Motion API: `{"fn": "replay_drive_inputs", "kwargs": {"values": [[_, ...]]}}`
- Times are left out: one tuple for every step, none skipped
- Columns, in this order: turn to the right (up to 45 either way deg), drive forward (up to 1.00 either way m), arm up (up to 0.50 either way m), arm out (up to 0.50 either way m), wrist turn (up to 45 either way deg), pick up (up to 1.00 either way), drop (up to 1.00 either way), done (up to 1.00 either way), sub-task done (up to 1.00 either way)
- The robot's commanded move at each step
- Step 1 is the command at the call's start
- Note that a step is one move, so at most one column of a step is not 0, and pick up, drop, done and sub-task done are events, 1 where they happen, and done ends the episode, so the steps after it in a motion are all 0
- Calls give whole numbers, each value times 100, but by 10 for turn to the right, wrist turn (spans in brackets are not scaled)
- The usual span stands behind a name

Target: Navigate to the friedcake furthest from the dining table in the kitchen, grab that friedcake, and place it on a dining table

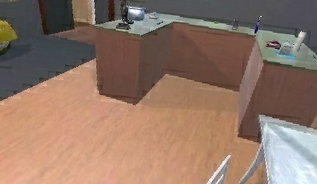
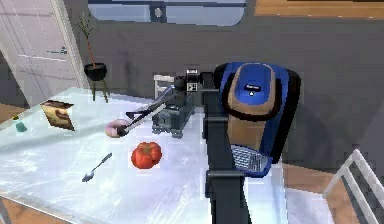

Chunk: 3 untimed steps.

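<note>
- One dark arm [image 2: 220, 150] is rising from the arm side view's bottom edge, just right of the middle, reaching out over the white surface [image 2: 60, 185].
- Tool [image 2: 127, 125] is pointing its thin fingers [image 2: 150, 112] toward that view's left, ending right at the pink friedcake [image 2: 113, 129].
- Friedcake is showing at the fingertips with the white surface behind it. Cannot tell whether the tool is touching it or holding anything, or how its fingers are set.
- Red tomato [image 2: 147, 154] is lying near the friedcake, just below it in the picture, and a spoon [image 2: 97, 166] is lying left of the tomato.
- Tan packet [image 2: 60, 115] is standing left of the friedcake, and a small green thing [image 2: 17, 125] is sitting by the white surface's left edge.
- Blue and black coffee machine [image 2: 255, 110] is standing on the white surface, just right of the arm.
- Potted plant [image 2: 95, 72] is showing by the far edge, next to a white door [image 2: 40, 50]. Cannot tell if it is standing on the white surface.
- White chair [image 2: 355, 185] is standing at the arm side view's right.
- Forward view is looking over wooden floor [image 1: 91, 132] at a brown U-shaped surface [image 1: 171, 56] carrying items too small to name.
</note>
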Motion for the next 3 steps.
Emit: {"fn": "replay_drive_inputs", "kwargs": {"values": [[0, 0, -32, 0, 0, 0, 0, 0, 0], [0, 0, 0, 0, 0, 0, 100, 0, 0], [0, 0, 10, 0, 0, 0, 0, 0, 0]]}}
